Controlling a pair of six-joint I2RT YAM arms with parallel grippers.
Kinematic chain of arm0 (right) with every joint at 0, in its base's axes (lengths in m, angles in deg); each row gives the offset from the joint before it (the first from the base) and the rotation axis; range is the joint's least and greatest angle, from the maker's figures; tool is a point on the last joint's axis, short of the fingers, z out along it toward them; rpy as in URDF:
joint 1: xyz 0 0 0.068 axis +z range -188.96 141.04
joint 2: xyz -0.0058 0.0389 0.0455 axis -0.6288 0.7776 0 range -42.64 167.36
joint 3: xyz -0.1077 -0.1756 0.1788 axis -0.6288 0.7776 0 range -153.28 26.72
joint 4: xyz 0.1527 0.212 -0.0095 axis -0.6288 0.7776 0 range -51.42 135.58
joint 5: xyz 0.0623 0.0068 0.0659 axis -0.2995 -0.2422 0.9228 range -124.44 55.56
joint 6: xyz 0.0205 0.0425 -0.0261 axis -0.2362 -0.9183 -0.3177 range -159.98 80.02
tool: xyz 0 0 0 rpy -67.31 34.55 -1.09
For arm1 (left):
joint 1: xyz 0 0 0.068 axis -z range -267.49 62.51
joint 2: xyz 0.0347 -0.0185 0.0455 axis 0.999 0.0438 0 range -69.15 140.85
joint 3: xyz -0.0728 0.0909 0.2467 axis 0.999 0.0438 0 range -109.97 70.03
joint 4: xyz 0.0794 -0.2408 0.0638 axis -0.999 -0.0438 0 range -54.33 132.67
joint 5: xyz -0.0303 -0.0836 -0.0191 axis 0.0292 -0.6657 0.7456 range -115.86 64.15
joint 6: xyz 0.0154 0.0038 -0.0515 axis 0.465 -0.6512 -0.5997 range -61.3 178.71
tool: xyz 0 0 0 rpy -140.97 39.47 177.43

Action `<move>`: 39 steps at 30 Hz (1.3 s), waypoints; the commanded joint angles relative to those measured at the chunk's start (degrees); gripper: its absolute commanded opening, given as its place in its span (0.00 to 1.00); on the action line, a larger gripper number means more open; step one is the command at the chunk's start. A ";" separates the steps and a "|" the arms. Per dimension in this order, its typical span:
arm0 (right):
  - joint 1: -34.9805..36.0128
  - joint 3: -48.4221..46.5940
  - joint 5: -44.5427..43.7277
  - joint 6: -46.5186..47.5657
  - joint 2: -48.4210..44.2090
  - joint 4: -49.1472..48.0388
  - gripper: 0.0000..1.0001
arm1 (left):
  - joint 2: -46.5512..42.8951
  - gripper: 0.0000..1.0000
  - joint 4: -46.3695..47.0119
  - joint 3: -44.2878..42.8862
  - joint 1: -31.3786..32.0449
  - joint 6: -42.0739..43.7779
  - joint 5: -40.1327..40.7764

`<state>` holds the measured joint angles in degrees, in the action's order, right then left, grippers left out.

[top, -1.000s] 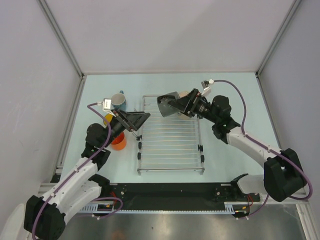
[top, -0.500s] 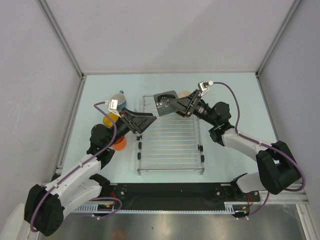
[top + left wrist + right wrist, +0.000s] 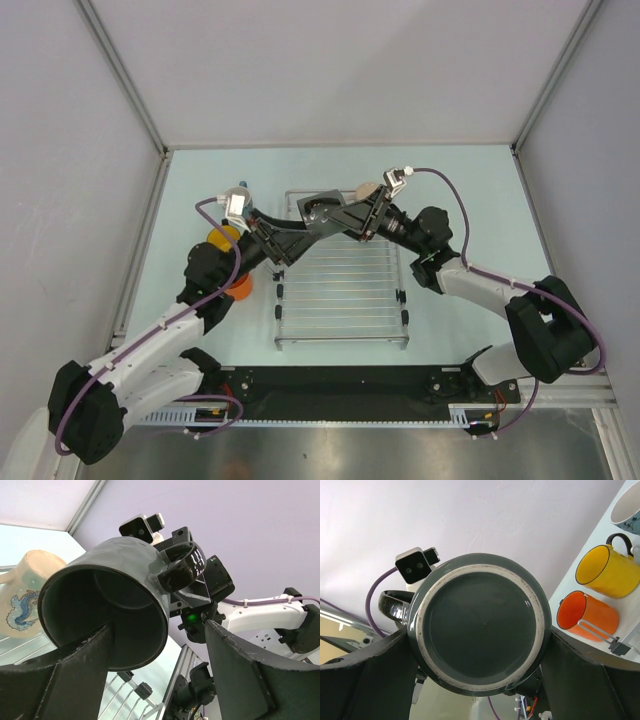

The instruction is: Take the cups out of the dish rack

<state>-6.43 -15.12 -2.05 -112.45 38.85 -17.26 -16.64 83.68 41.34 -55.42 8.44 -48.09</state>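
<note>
Handover in hand: my right pincer (image 3: 345, 214) clenched on the dark grey mug (image 3: 324, 207), aloft over the 12 o'clock end of the dish rack (image 3: 340, 300); my left pincer (image 3: 159, 630) gapes astride its rim; next, I judge, left clamps before right releases.

The held mug (image 3: 480, 625) sits between the fingers of the right gripper (image 3: 480, 647). Its base faces back toward that wrist and its mouth faces away, toward the left gripper (image 3: 159, 630), whose spread fingers stand one across the lower rim and one off to the side, clear of the wall. Below both grippers the dish rack (image 3: 340, 290) lies on the table (image 3: 460, 200), with the tall mug (image 3: 368, 189) just behind the right gripper at the rack's far corner. A group of three mugs (image 3: 607, 572) stands off the rack, beyond the right gripper's fingertips and beside the left arm.
</note>
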 commanded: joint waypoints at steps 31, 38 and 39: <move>2.89 -4.91 2.07 1.62 -0.63 -5.70 0.45 | 1.28 0.00 -14.81 -8.92 4.93 7.63 4.92; 1.83 -5.44 0.67 7.86 -5.20 6.68 1.00 | -2.24 0.00 -22.81 -11.83 4.93 10.62 8.26; 1.57 -5.61 0.32 8.48 -5.64 8.01 1.00 | -2.41 0.00 -23.34 -12.09 4.93 10.80 8.53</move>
<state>-3.59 -17.38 -1.18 -113.08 37.69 -11.64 -16.94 66.75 32.64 -49.91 18.21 -44.99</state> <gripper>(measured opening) 0.993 0.177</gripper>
